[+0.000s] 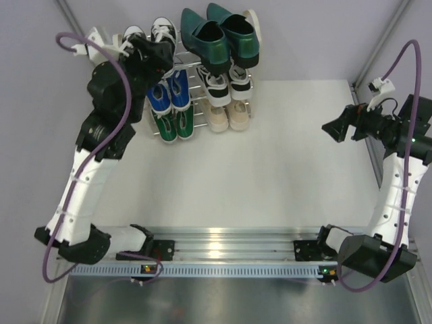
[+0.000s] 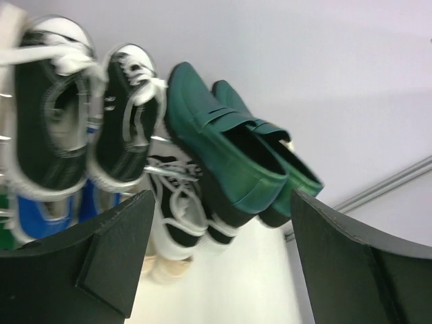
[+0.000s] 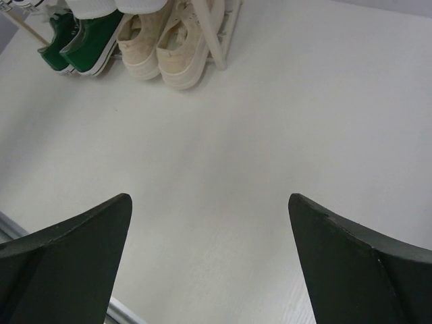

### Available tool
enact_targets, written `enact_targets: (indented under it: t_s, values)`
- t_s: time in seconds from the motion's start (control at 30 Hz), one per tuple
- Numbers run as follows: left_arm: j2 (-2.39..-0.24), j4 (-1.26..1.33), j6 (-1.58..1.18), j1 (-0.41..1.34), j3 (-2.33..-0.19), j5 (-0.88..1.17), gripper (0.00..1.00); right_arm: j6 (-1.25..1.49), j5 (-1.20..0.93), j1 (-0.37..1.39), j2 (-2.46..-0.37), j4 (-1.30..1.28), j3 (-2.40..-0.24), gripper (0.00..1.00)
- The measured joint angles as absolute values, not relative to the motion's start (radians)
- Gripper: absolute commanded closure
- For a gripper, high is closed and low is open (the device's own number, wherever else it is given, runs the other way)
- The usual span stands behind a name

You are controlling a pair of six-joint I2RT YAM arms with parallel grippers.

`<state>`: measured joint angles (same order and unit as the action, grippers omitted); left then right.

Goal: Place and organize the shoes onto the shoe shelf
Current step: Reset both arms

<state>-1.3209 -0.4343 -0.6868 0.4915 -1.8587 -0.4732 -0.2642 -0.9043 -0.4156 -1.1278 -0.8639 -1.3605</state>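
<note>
The shoe shelf [image 1: 251,19] stands at the back of the table with all the shoes on it. Glossy dark green dress shoes [image 1: 223,37] and a black-with-white pair [image 1: 164,30] sit on top. Below them are a second black-with-white pair [image 1: 219,84], blue sneakers [image 1: 169,94], green sneakers [image 1: 172,125] and beige sneakers [image 1: 228,115]. My left gripper [image 1: 165,59] is open and empty, close to the shelf's upper left. Its wrist view shows the dress shoes [image 2: 223,148] beyond the open gripper [image 2: 223,223]. My right gripper [image 1: 331,128] is open and empty, far right of the shelf.
The right wrist view shows the open gripper [image 3: 209,202] over bare white table [image 3: 270,135], with the green sneakers [image 3: 81,37], beige sneakers [image 3: 165,44] and a shelf panel [image 3: 216,34] at the top. A metal rail [image 1: 223,270] runs along the near edge.
</note>
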Motion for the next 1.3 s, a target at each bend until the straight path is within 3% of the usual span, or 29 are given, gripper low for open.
enact_targets:
  t_s: [0.27,0.57,0.93,1.3]
  values:
    - [-0.876,-0.511,-0.519,0.492,-1.435,-0.490,0.11,-0.396,-0.830,-0.435,-1.134,-0.936,-1.428,0.01]
    - [-0.562,-0.671,-0.637,0.492,-1.043,-0.447,0.04,-0.394,-0.734,-0.443,-1.104,-0.940,-1.374,0.01]
    - [-0.421,-0.842,-0.784,0.492,-0.910,-0.434,0.02,-0.249,-0.423,-0.448,-1.080,-0.857,-1.280,0.01]
    - [-0.347,-0.917,-0.786,0.492,-0.854,-0.435,0.02,-0.280,-0.390,-0.448,-1.092,-0.830,-1.224,0.01]
